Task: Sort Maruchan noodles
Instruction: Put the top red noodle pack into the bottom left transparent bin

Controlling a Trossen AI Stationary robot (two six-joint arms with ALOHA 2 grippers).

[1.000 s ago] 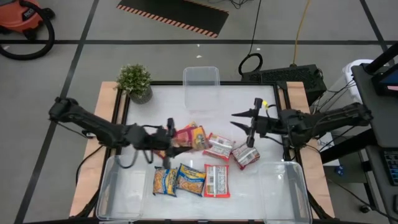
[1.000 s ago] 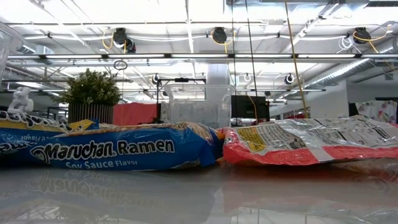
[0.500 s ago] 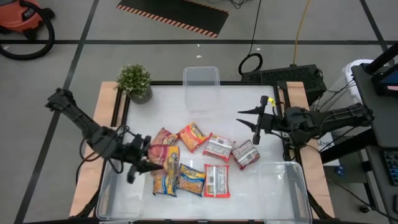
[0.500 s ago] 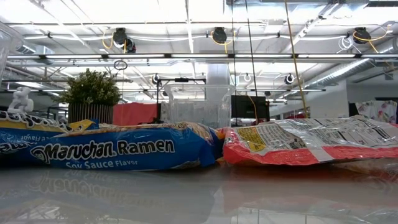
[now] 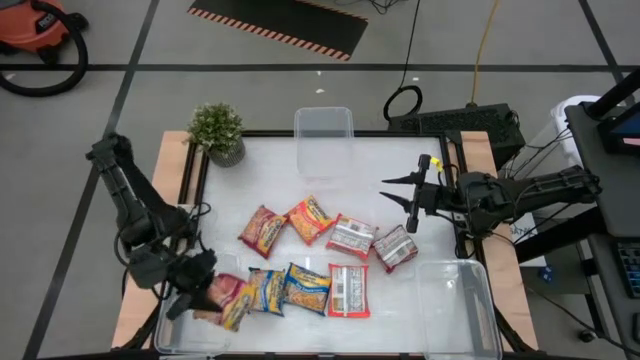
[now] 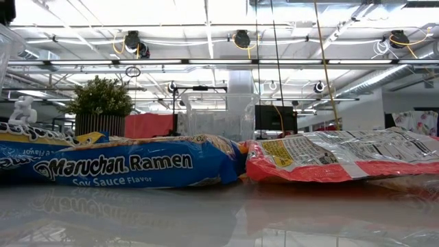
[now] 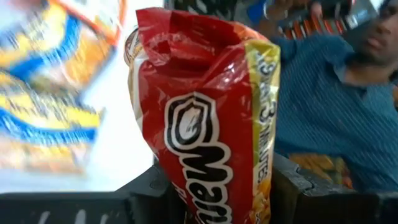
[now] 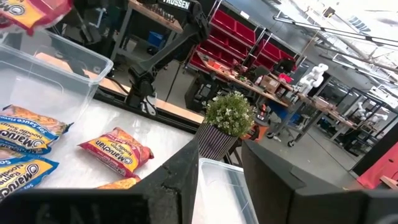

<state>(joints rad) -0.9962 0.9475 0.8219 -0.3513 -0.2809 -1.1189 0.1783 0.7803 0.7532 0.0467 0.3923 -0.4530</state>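
The left gripper point(image 5: 200, 292) clamps a red noodle packet point(image 7: 205, 118) over the near-left clear bin point(image 5: 172, 322), its wrist view alone showing a seated person point(image 7: 336, 99) behind, while the right gripper point(image 5: 412, 195) hovers part-open, empty, above loose packets point(image 5: 330, 245).

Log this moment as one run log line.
left hand: shut on red packet, above left bin | right hand: empty, hovering at right | seven packets on table
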